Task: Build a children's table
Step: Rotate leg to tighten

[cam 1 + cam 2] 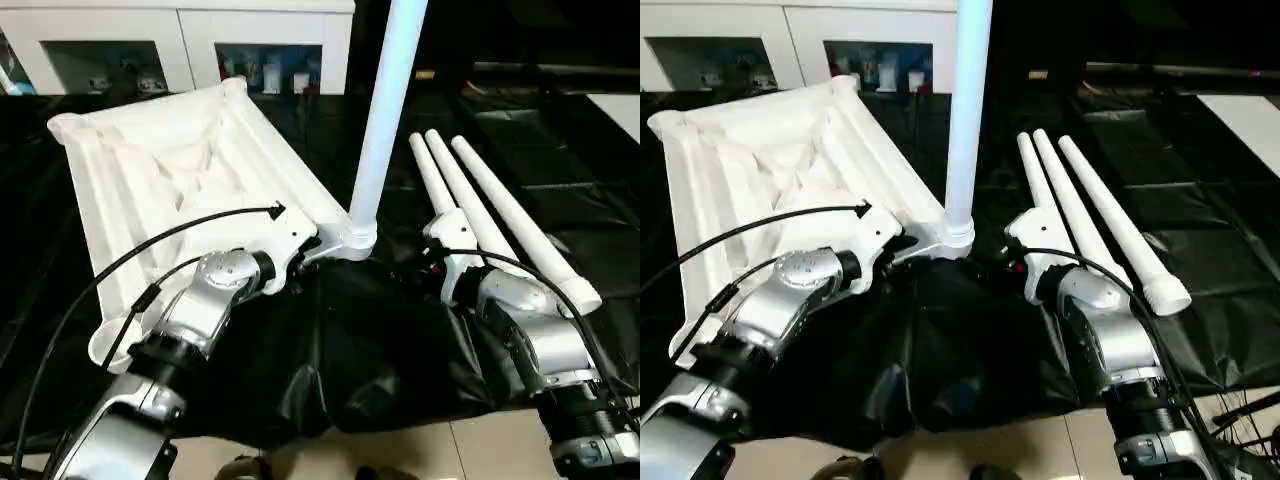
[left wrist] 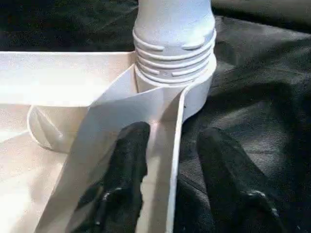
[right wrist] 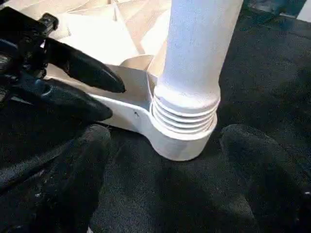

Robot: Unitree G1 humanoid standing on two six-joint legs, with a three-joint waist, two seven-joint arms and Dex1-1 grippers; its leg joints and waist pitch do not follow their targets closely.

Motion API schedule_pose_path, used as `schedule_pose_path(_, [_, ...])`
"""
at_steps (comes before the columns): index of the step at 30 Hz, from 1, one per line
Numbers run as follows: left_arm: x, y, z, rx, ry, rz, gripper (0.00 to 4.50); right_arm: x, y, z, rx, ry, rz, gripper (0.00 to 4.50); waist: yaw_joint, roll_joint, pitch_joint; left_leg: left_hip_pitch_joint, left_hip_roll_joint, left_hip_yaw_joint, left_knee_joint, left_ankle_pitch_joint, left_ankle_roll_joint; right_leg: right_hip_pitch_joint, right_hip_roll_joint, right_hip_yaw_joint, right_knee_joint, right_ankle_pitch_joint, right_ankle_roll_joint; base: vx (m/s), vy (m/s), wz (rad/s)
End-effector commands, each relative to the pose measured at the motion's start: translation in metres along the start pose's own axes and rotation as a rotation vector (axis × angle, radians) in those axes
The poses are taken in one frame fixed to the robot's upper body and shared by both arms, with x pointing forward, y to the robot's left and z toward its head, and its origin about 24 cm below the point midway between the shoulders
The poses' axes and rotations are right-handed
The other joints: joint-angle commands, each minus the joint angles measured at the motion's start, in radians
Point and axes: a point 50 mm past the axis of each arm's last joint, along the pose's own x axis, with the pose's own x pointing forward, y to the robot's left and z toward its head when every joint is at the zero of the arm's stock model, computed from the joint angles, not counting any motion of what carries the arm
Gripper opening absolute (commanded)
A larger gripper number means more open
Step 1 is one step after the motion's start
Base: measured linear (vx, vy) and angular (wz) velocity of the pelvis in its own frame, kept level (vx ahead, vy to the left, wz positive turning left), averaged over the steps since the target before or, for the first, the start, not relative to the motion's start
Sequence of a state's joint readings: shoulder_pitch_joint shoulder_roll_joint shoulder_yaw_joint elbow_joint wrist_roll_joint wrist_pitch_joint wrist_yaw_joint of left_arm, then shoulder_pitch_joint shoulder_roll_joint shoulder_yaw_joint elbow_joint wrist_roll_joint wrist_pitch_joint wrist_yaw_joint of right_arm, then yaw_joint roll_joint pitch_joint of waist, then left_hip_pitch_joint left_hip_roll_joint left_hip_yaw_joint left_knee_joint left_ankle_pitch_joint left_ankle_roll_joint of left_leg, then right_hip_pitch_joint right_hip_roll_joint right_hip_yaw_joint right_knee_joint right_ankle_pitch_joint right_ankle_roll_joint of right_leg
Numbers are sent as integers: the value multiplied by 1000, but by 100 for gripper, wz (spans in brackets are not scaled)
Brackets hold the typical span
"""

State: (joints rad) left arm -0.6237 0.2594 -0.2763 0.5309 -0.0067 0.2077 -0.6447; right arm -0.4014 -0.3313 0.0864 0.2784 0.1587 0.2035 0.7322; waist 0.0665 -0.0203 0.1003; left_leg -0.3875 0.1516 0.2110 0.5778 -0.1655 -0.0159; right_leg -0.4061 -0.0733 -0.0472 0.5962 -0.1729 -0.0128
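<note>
Left end effector (image 2: 167, 160) straddles the tabletop (image 1: 180, 170) rim, part-open; right (image 3: 160, 170) wide open.

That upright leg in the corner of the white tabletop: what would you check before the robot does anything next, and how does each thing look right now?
1. Upright leg stands in the corner socket: ok.
2. Leg screwed fully home: not ok; thread rings show above the socket.
3. Left fingers straddle the tabletop rim, one inside and one outside: ok.
4. Left fingers gripping that rim firmly: cannot tell.
5. Right fingers open either side of the socket, holding nothing: ok.
6. Three spare legs lie together on the black cover, beside the right arm: ok.
</note>
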Motion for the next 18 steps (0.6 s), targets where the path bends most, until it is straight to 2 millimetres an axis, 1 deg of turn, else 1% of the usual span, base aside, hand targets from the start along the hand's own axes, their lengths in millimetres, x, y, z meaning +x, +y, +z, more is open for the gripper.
schedule_pose_path(1, [2, -3, -13, -12, 61, -9, 161, -3, -3, 1, -19, -1, -4, 400, 5, 5, -75, 27, 84, -45, -62, -205, 68, 47, -86, 48, -67, -171, -250, 0, 0, 0])
schedule_pose_path(3, [1, -3, -11, -13, 72, -37, 154, -4, -3, 2, -20, 0, -4, 400, 4, 5, -74, 27, 84, -46, -64, -227, 57, 46, -87, 48, -70, -201, -245, 0, 0, 0])
schedule_pose_path(5, [-1, -3, -11, -16, 102, -73, 118, -4, -4, 2, -23, 2, -5, 400, 3, 5, -74, 27, 83, -45, -64, -229, 53, 45, -87, 49, -70, -206, -243, 0, 0, 0])
schedule_pose_path(7, [-3, -3, -12, -17, 128, -98, 111, -4, -5, 2, -25, 2, -6, 400, 3, 5, -74, 27, 83, -46, -64, -226, 52, 45, -87, 49, -68, -200, -244, 0, 0, 0])
schedule_pose_path(8, [-3, -4, -13, -12, 141, -113, 104, -4, -5, 2, -25, 1, -7, 400, 3, 4, -74, 26, 83, -45, -63, -216, 56, 45, -88, 49, -68, -191, -246, 0, 0, 0])
schedule_pose_path(9, [-4, -4, -13, -12, 150, -123, 83, -4, -5, 3, -25, 1, -7, 400, 3, 4, -75, 25, 82, -44, -62, -204, 61, 46, -88, 49, -66, -177, -249, 0, 0, 0])
schedule_pose_path(10, [-5, -4, -14, -11, 156, -130, 83, -4, -5, 3, -26, 0, -7, 400, 3, 5, -76, 25, 83, -45, -62, -199, 63, 46, -88, 49, -65, -168, -251, 0, 0, 0])
schedule_pose_path(12, [-5, -4, -13, -8, 156, -133, 67, -3, -6, 4, -26, -2, -8, 400, 2, 4, -75, 24, 82, -44, -61, -185, 73, 47, -87, 48, -63, -144, -260, 0, 0, 0])
schedule_pose_path(13, [-5, -4, -13, -8, 154, -131, 54, -3, -6, 4, -26, -2, -8, 400, 2, 4, -75, 24, 82, -44, -61, -188, 74, 47, -87, 48, -64, -147, -261, 0, 0, 0])
schedule_pose_path(14, [-5, -3, -13, -9, 153, -126, 54, -3, -6, 4, -27, -3, -8, 400, 3, 3, -76, 25, 82, -44, -61, -189, 74, 47, -88, 48, -64, -151, -261, 0, 0, 0])
schedule_pose_path(16, [-6, -3, -14, -11, 157, -124, 32, -2, -6, 5, -27, -4, -7, 400, 3, 4, -75, 26, 83, -43, -61, -192, 74, 46, -87, 48, -65, -155, -261, 0, 0, 0])
schedule_pose_path(18, [-6, -4, -16, -6, 169, -127, 23, -2, -6, 5, -28, -5, -6, 400, 3, 2, -74, 25, 83, -44, -61, -198, 71, 46, -88, 48, -66, -174, -256, 0, 0, 0])
